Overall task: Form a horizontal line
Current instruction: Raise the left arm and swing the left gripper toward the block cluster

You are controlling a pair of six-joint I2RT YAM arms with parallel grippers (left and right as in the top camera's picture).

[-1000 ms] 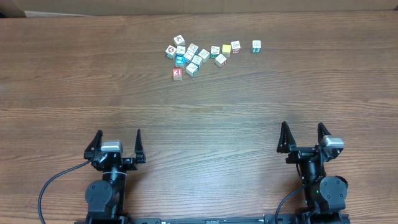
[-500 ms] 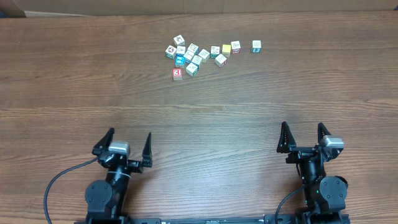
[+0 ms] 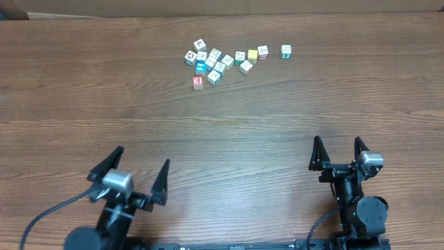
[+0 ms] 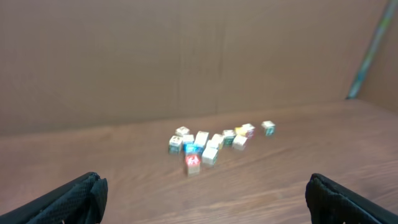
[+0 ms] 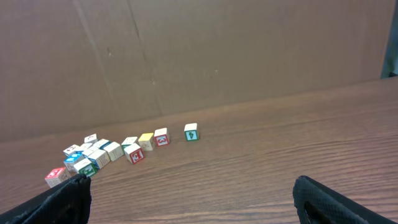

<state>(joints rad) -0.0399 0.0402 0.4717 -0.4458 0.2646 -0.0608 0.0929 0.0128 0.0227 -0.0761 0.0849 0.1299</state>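
The cubes (image 3: 227, 60) are found on the worktop (image 3: 104, 104) close to its far edge, about midway along it and well apart from both arms. Most are bunched in an irregular cluster (image 3: 211, 62), with a red cube (image 3: 198, 82) at the cluster's near left side. From the cluster's right side a rough row (image 3: 252, 53) of four is strung along the far edge towards the right far corner. It is made up of a teal cube (image 3: 240, 56), a yellow cube (image 3: 252, 53), a white-and-red cube (image 3: 263, 51) and, set apart by a wider gap, a green-marked cube (image 3: 285, 51). The gaps in it are uneven.

The left gripper (image 3: 139, 160) is held over the near edge towards the left near corner. Its claw is spread wide and nothing is gripped. Its dark fingers (image 4: 68, 202) are seen at the bottom corners of the left wrist view, with the cubes far ahead between them.

The right gripper (image 3: 337, 142) is held over the near edge towards the right near corner. Its claw is likewise spread wide and nothing is pinched. A cardboard wall (image 5: 217, 56) is seen behind the far edge.
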